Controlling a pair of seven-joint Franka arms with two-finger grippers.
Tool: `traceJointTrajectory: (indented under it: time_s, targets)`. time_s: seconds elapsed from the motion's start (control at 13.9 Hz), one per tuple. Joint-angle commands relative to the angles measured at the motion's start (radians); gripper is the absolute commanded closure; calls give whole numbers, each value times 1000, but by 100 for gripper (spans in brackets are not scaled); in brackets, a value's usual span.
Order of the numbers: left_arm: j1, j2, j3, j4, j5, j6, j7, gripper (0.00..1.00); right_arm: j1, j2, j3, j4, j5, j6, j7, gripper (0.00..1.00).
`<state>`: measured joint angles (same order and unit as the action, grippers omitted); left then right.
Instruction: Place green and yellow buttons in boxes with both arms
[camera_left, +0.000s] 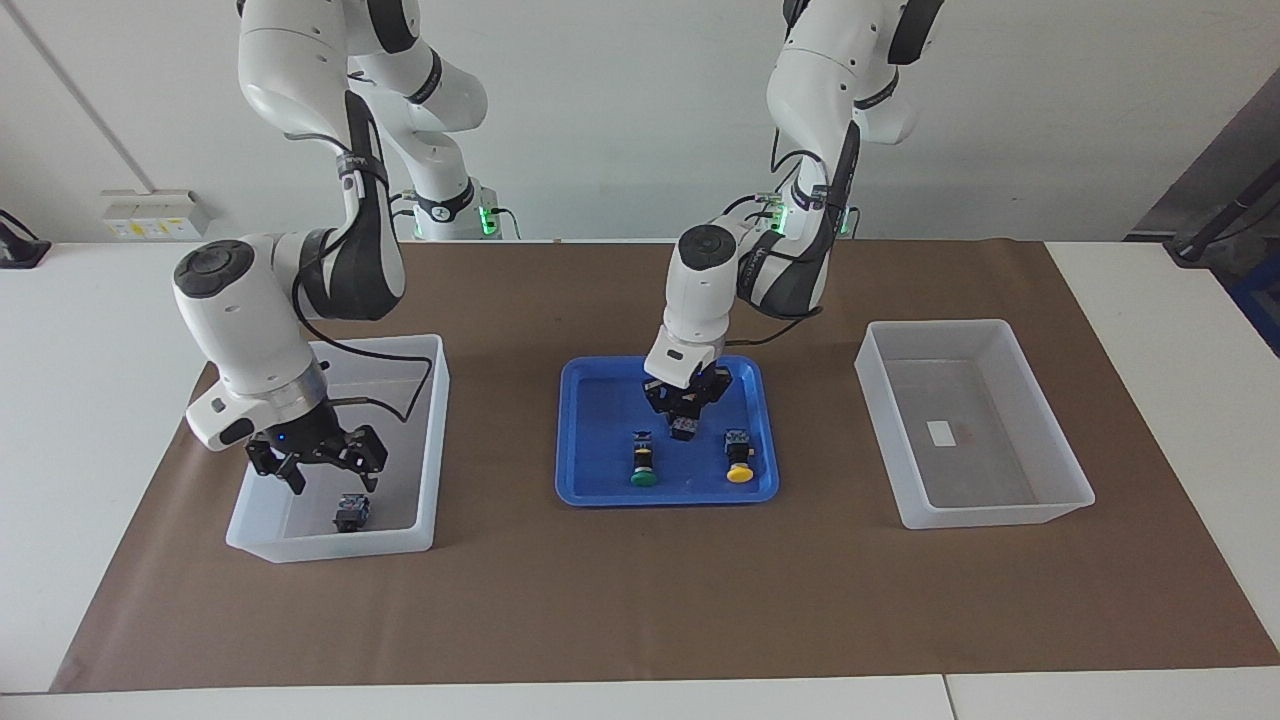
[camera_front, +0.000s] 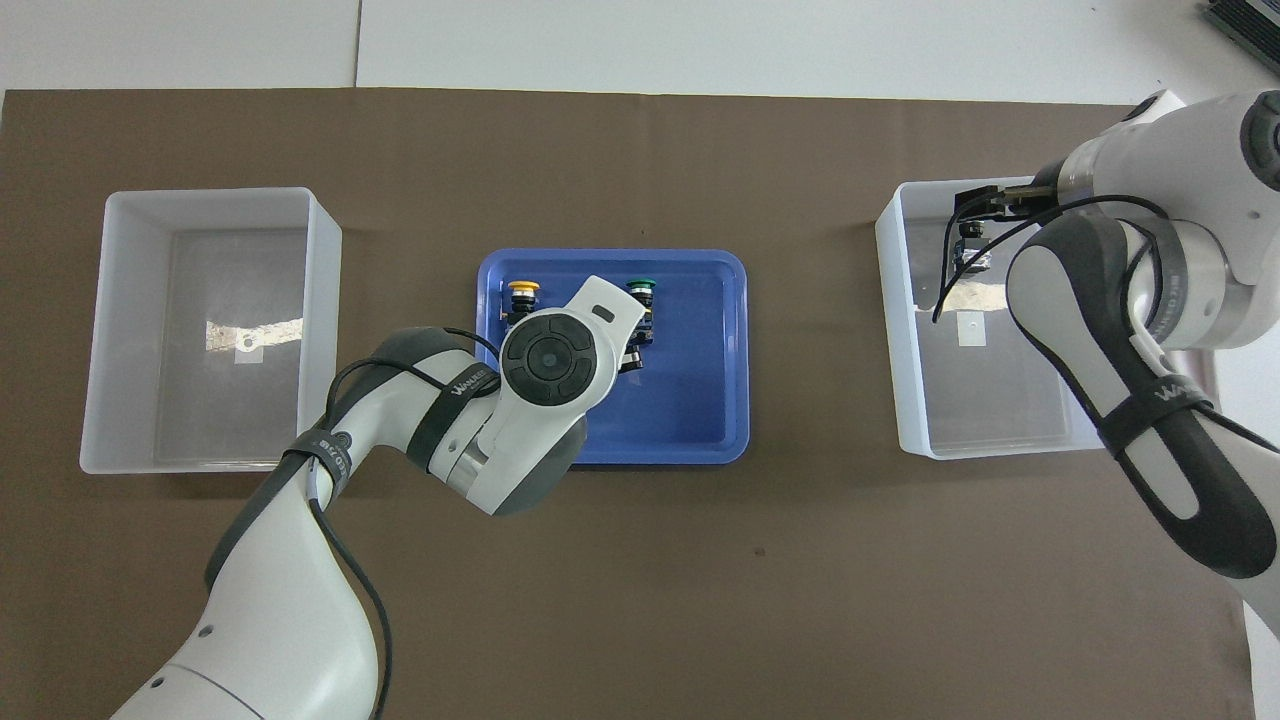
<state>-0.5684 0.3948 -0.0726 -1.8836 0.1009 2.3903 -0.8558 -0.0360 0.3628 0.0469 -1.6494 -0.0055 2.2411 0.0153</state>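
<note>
My left gripper (camera_left: 686, 406) is down in the blue tray (camera_left: 590, 440), shut on a black-bodied button (camera_left: 687, 427) whose cap is hidden. A green button (camera_left: 641, 463) and a yellow button (camera_left: 738, 461) lie in the tray just farther from the robots. From overhead the left hand covers the grasp; the yellow button (camera_front: 522, 291) and the green button (camera_front: 642, 290) show past it. My right gripper (camera_left: 333, 470) hangs open above a button (camera_left: 350, 512) lying in the box (camera_left: 432, 400) at the right arm's end. The overhead view shows this gripper (camera_front: 972, 212) over that box (camera_front: 892, 330).
A second translucent box (camera_left: 1070, 490) stands at the left arm's end of the table with only a white label inside; overhead it is the box (camera_front: 95, 330) beside the tray. Brown paper (camera_left: 640, 600) covers the table around tray and boxes.
</note>
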Motion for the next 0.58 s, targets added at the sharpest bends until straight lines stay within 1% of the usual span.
traceJointTrajectory:
  time_s: [0.0, 0.07, 0.22, 0.36, 0.5]
  targets:
    - [1, -8, 10, 63, 26, -92, -5, 100, 57, -44, 4, -15, 24, -38, 81, 0]
    - [13, -37, 11, 69, 26, -121, -3, 100, 82, -44, 4, -15, 22, -37, 113, 0]
    - [54, -121, 10, 69, 22, -180, 15, 100, 142, -44, 2, -15, 7, -31, 182, 0]
    - [111, -171, 7, 70, 10, -224, 58, 100, 197, -38, 2, -15, 7, -26, 230, 0]
    - [177, -224, 8, 70, -51, -269, 151, 100, 258, -22, 2, -10, 4, -3, 329, 0]
